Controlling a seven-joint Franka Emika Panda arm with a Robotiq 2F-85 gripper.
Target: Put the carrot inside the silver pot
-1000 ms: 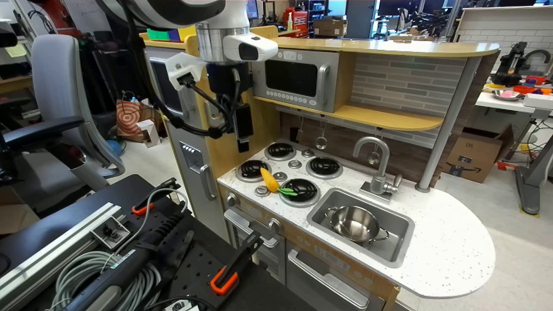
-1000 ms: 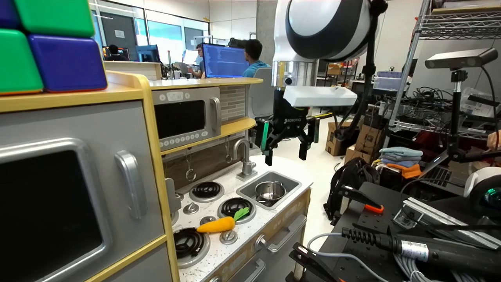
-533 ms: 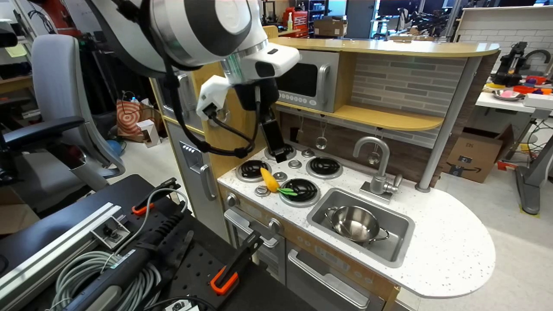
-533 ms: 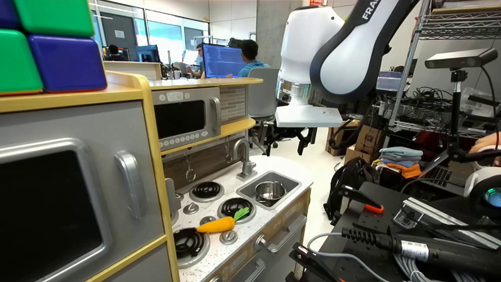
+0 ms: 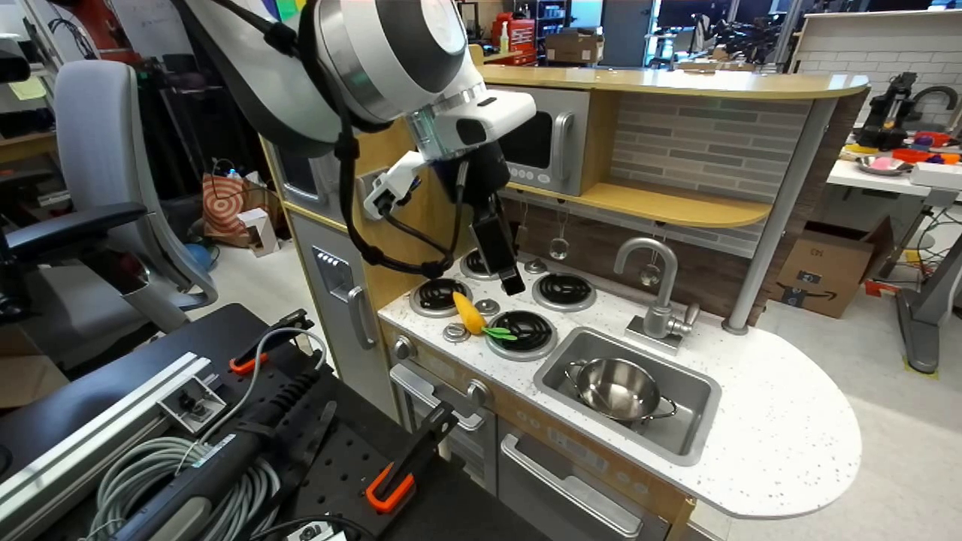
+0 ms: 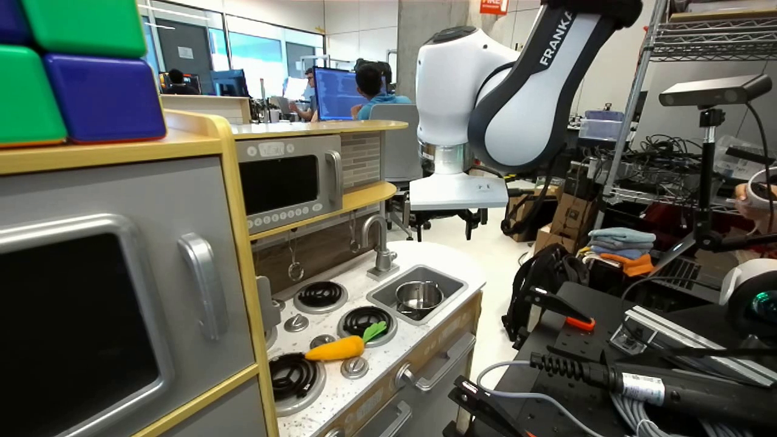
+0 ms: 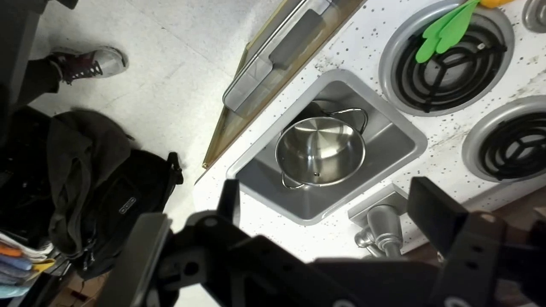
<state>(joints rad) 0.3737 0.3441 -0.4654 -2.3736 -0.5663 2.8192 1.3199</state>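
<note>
"What's new over the white table [image 5: 782, 428]?"

"The big arm [image 5: 346, 68] dipped and tipped. In the sink [image 7: 384, 147], the silver pot [image 7: 320, 151] hasn't moved."

"And the pincer [image 6: 444, 233]?"

"Spread wide, holding nothing."

"The carrot [image 6: 337, 349]?"

"Still on the table, poking over a burner [image 7: 448, 72]. I'd guess grabbing it comes next."

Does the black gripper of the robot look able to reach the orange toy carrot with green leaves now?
Probably yes: the gripper is open and empty, and nothing seems to block the carrot from above.
</note>
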